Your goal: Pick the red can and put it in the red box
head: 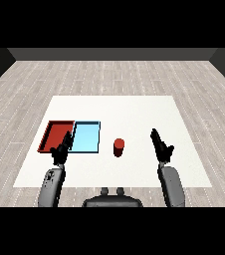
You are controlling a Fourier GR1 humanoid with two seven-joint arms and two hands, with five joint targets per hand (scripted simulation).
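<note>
Standing upright near the middle of the frame, the red can [118, 147] rests on the white table [134, 112], apart from both hands and outside both trays. Left of it, the light blue tray [86, 138] lies with its right edge near the can, and the red tray [56, 133] sits directly against the blue tray's left side, so the 2 form a side-by-side pair in the left half of the table. The left hand [62, 149] rises from the lower left of the frame on its grey forearm [51, 187], its black fingers straight and pointing up over the lower part of the seam between the 2 trays; it holds nothing. The right hand [161, 146] comes up from the lower right on the other grey forearm [171, 187], fingers likewise extended and holding nothing, well to the right of the can. Beyond the table, grey wood-plank floor [109, 72] fills the upper part of the view.
</note>
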